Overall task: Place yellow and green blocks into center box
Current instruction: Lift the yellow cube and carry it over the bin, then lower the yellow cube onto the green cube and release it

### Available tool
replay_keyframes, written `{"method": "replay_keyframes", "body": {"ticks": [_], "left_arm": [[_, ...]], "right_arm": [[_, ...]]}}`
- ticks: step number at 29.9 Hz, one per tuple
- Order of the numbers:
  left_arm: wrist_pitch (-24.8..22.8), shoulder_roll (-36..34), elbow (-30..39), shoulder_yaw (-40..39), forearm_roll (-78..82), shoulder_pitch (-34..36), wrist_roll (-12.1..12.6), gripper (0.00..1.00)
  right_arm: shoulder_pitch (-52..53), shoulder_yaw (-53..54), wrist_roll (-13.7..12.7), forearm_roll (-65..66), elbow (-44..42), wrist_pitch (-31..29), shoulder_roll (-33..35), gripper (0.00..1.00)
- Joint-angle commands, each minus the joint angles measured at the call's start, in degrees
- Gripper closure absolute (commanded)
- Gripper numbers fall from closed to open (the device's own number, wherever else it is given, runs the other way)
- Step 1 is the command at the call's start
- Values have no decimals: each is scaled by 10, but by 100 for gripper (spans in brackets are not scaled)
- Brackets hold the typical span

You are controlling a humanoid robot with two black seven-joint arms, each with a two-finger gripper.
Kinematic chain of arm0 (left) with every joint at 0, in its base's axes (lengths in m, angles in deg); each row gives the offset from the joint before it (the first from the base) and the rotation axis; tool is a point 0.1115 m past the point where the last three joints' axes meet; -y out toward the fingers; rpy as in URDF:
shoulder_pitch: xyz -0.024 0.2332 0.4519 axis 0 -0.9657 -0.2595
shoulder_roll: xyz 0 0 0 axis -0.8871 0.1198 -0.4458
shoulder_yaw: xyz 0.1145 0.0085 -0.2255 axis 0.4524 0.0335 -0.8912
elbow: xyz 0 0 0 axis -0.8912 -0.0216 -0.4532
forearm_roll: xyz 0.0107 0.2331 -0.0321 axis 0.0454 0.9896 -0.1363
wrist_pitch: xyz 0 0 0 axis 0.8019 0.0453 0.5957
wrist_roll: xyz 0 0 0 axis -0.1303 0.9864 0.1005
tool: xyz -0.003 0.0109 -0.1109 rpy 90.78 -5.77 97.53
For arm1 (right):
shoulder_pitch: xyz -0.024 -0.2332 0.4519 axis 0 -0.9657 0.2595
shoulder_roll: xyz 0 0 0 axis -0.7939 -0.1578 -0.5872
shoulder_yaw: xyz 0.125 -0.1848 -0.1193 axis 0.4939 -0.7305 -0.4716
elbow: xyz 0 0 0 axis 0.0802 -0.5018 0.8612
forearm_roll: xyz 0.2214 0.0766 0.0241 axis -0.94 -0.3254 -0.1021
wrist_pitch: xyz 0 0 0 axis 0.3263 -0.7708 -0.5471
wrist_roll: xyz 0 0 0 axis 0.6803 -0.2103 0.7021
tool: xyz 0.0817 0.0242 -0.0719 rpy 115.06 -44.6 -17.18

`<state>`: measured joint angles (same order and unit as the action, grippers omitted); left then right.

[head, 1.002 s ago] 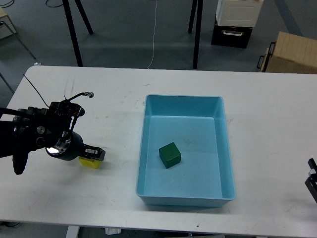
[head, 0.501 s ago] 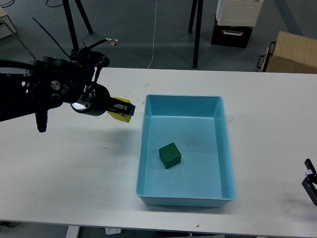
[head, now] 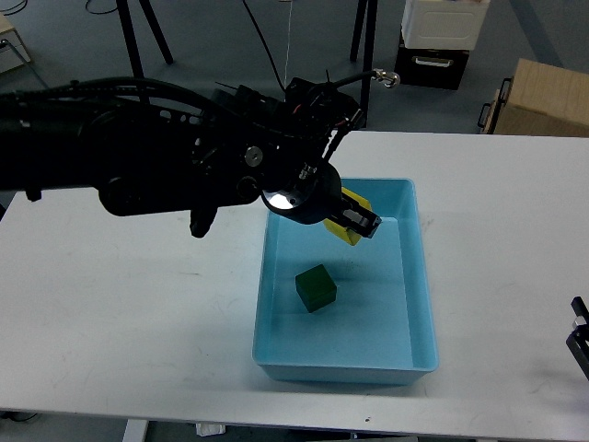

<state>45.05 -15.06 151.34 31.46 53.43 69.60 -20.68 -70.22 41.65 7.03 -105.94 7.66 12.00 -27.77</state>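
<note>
My left gripper is shut on the yellow block and holds it in the air over the back part of the light blue box. The green block lies on the box floor, left of centre, below and in front of the gripper. My left arm stretches from the left edge across the table to the box. Only a dark part of my right arm shows at the right edge; most of its gripper is out of view.
The white table carries the box at its centre. Beyond the far edge stand black stand legs, a cardboard box and a white container on a black case.
My left gripper lifted the yellow block off the table at the left, carried it up and to the right, and now holds it over the box. The green block has not moved.
</note>
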Motion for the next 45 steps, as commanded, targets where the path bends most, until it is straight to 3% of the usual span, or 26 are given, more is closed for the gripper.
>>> {"method": "replay_keyframes", "body": {"ticks": [1, 8, 13, 14, 15, 16, 17, 23, 27, 36, 42, 45], "left_arm": [[0, 21, -8, 12, 0, -8, -1, 100], [0, 34, -36, 43, 1, -44, 0, 98], [0, 30, -39, 44, 0, -59, -4, 91], [0, 29, -40, 44, 1, -62, -5, 85], [0, 28, -41, 44, 1, -63, -6, 74], [0, 27, -41, 44, 0, -64, -10, 55], [0, 27, -40, 43, 0, -65, -11, 48], [0, 27, -42, 44, -1, -66, -21, 30], [0, 27, -43, 44, 0, -66, -22, 25], [0, 17, -60, 44, 1, -65, -27, 24], [0, -27, -66, 32, -3, -49, -33, 21], [0, -64, -62, -6, -14, -35, -47, 20]], "right_arm": [[0, -1, 0, 0, -2, 0, -1, 0], [1, 2, 0, 0, -4, 0, 0, 0], [1, 2, 0, -1, -8, 0, 0, 0], [1, 2, 0, -1, -8, 0, 0, 0], [1, 2, 0, 0, -8, 0, 0, 0], [1, 2, 0, -1, -8, 0, 1, 0], [1, 2, -1, -1, -8, 0, 2, 0], [0, 1, -1, -1, -7, 0, 2, 0], [-2, 0, -1, -1, -7, 0, 2, 0], [-4, -3, -1, 0, -7, 0, 2, 0], [-2, -8, -1, 0, -7, 0, 3, 0], [1, -8, -1, 0, -6, 0, 4, 0]]}}
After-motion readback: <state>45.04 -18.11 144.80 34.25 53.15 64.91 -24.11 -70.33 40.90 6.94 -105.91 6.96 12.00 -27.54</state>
